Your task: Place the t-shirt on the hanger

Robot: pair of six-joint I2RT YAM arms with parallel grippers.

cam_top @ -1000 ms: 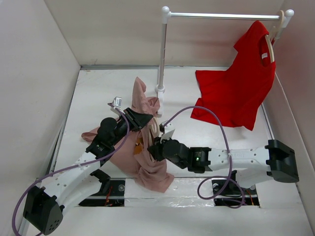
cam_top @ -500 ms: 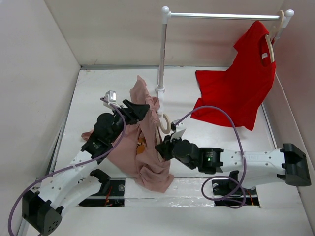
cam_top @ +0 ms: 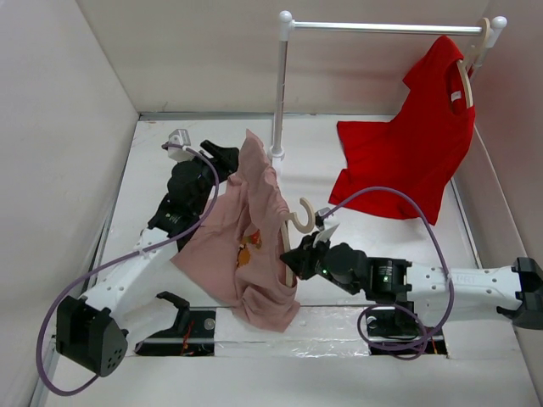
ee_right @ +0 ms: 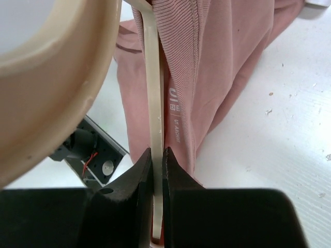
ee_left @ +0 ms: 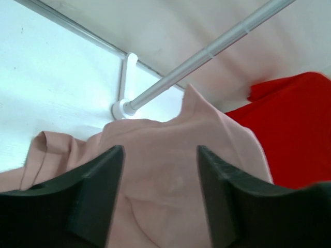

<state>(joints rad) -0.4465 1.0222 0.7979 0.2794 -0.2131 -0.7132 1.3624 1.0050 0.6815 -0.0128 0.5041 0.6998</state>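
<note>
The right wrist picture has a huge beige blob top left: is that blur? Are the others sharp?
Right wrist view: yes, the hanger hook sits too near the lens and blurs, while the t-shirt weave is crisp. Left wrist view: the left gripper looks soft-edged, the table nearly washed out. Top view: sharp, evenly lit.

A lab robot cell. Plain white panel walls [cam_top: 59,127] close in behind and beside the white metal garment rail [cam_top: 382,27] on a white tabletop [cam_top: 314,140].
</note>
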